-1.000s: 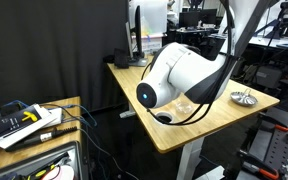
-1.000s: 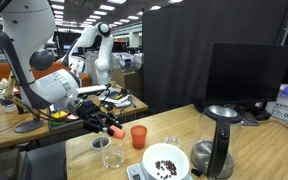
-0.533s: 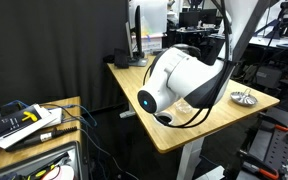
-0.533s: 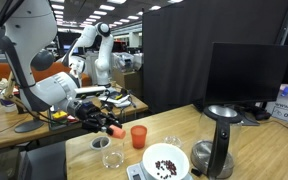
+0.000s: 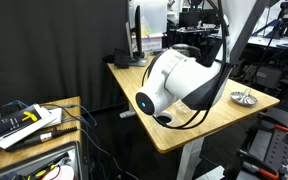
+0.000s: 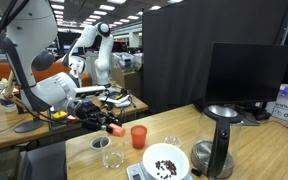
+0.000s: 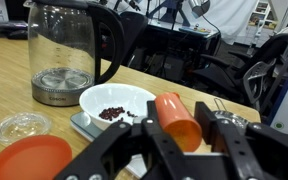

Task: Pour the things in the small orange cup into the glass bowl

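Observation:
In the wrist view my gripper (image 7: 184,128) is shut on the small orange cup (image 7: 176,116). The cup lies tilted on its side between the fingers, above the table. The glass bowl (image 7: 22,126) sits low at the left, apart from the gripper, beside the larger orange cup (image 7: 29,160). In an exterior view the gripper (image 6: 112,127) holds the small orange cup (image 6: 116,130) over the table's left end, left of the larger cup (image 6: 138,136). The glass bowl (image 6: 171,143) is further right. The cup's contents are hidden.
A white bowl (image 7: 114,105) of dark beans stands on a scale ahead, with a glass kettle (image 7: 69,55) behind it. A metal dish (image 5: 244,97) sits near the table's far corner. Other small glass vessels (image 6: 109,153) stand below the gripper. The arm (image 5: 179,80) blocks part of the table.
The arm has shifted very slightly. The small orange cup stays held in the jaws.

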Robot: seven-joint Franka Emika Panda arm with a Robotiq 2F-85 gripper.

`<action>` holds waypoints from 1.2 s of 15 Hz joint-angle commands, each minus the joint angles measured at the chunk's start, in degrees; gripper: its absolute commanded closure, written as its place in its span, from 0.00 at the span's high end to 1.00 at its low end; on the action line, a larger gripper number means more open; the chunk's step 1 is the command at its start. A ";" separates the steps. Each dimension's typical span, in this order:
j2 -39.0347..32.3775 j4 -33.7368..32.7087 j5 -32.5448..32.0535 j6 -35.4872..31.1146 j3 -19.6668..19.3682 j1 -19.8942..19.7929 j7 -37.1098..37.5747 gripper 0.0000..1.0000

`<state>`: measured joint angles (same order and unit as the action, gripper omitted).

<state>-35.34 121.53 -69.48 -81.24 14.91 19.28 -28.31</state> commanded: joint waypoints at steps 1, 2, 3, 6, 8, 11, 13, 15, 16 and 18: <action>-1.15 -1.09 -1.34 3.32 0.90 0.00 -0.73 0.17; -1.28 -1.14 -1.34 3.67 0.98 0.04 -0.83 0.17; -1.43 -1.19 -1.27 3.90 1.13 0.06 -0.92 0.17; -2.09 -1.45 -1.45 4.84 1.48 0.22 -1.11 0.17; -2.68 -1.79 -1.68 5.81 1.56 0.33 -1.18 0.17; -3.16 -2.11 -2.34 6.90 1.73 0.36 -1.47 0.17; -3.64 -2.41 -2.64 7.72 1.81 0.35 -1.72 0.17; -3.85 -2.50 -2.89 8.36 1.84 0.37 -1.88 0.17; -3.89 -2.52 -2.92 8.65 1.86 0.35 -1.99 0.17; -3.94 -2.53 -2.98 9.17 1.96 0.31 -2.30 0.17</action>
<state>-38.33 119.93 -71.34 -74.65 16.18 19.72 -29.39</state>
